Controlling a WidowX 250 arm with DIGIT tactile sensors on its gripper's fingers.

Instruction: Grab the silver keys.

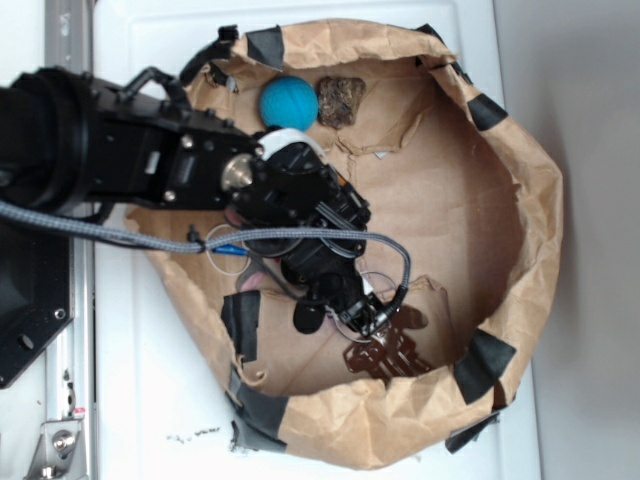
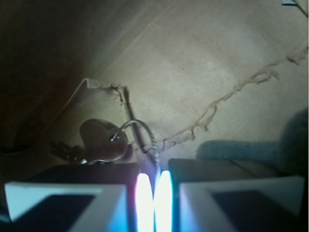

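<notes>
A torn brown paper bag (image 1: pixel 500 190), its rim patched with black tape, lies open on a white surface (image 1: pixel 130 400), filling most of the exterior view. The black WidowX arm (image 1: pixel 150 160) reaches in from the left, a braided grey cable (image 1: pixel 300 236) looping across it. At the far side of the bag sit a teal ball (image 1: pixel 288 102) and, just beside it to the right, a dark brown lump (image 1: pixel 340 100). Near the bag's front edge the gripper (image 1: pixel 372 318) points down at the silver keys (image 1: pixel 388 352), a dark, glinting bunch lying on the paper.

From the wrist view the jaws stand nearly together, only a narrow bright slit between them, with the thin wire ring (image 2: pixel 142 133) rising just above that slit and a flat key (image 2: pixel 102 140) lying to its left. Whether the ring is actually pinched cannot be told. A grey plush shape (image 2: pixel 251 150) sits at right.

Doing this step well likely means confirming the wire sits squarely between the pads, then lifting slowly and straight, since a thin ring could slip and the torn paper edge nearby could snag.
</notes>
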